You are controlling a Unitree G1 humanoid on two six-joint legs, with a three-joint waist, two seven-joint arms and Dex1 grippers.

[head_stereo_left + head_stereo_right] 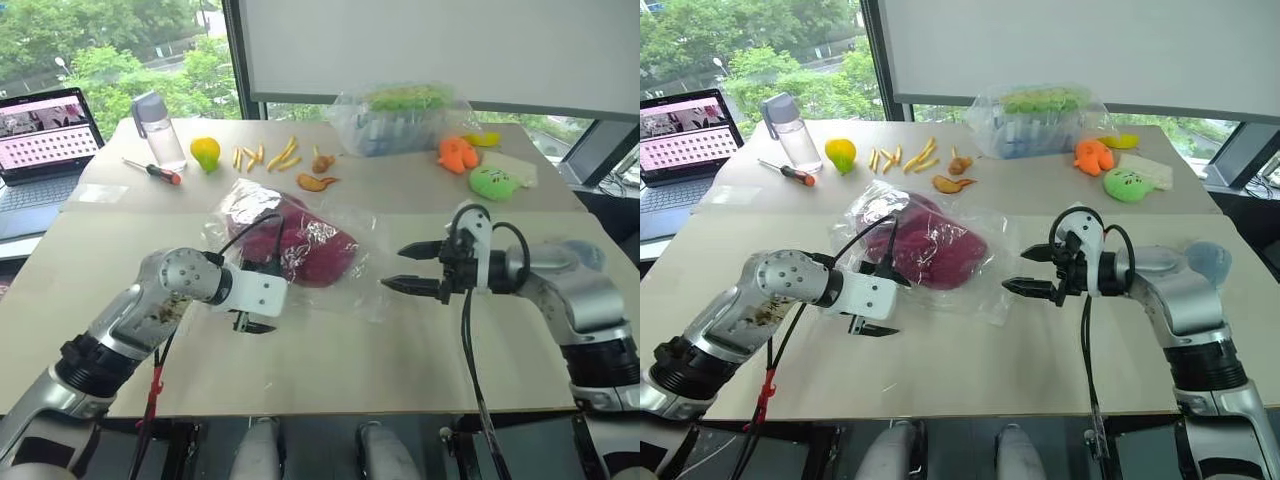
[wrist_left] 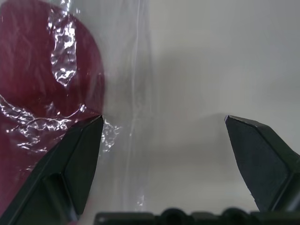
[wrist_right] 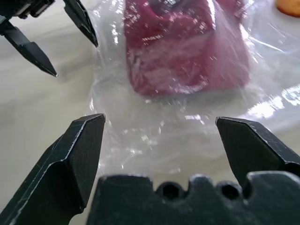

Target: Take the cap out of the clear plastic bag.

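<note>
On the bench (image 1: 330, 370), between our two wide-open, empty claws, left claw (image 1: 252, 322) and right claw (image 1: 412, 268), the soft cap (image 1: 300, 245) lies inside the clear plastic bag (image 1: 372, 262); we judge the film light and slippery, best pinched at its loose edge nearest the right claw.

Both arms are silver-grey metal with black joint rings and looping black cables; each claw (image 1: 415, 268) carries pointed black fingers (image 3: 70, 164).
</note>
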